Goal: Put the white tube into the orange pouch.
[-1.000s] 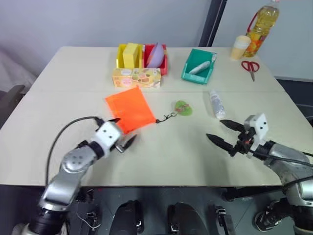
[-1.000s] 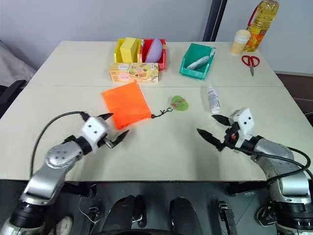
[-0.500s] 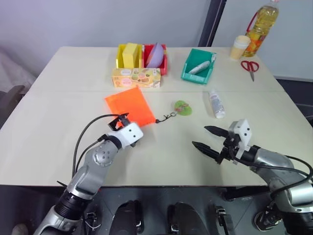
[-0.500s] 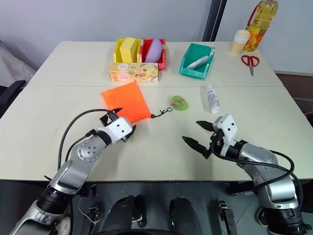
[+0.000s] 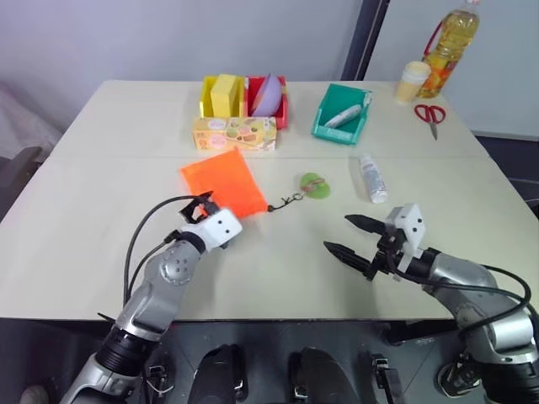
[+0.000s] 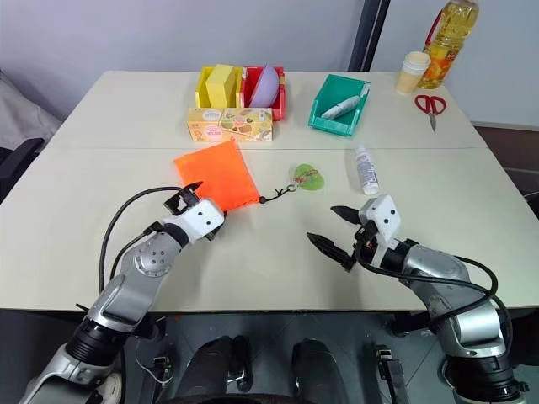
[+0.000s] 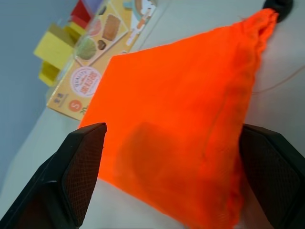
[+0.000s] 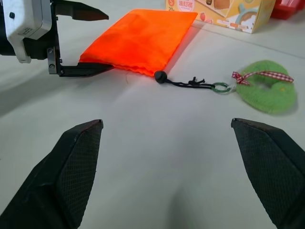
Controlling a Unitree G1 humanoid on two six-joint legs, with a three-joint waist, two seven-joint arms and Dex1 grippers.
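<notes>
The bright orange flat fabric pouch (image 5: pixel 224 187) lies on the pale desk (image 5: pixel 101 210), the left claw (image 6: pixel 192 199) spread apart at its near edge. The white plastic tube (image 5: pixel 373 178) lies well apart, beyond the right claw (image 5: pixel 347 236), also spread, holding nothing

The left gripper (image 6: pixel 195 204) hides the near edge of the orange pouch (image 6: pixel 216 175), while the oil bottle (image 5: pixel 455 38) is cut off at the frame's upper right.
</notes>
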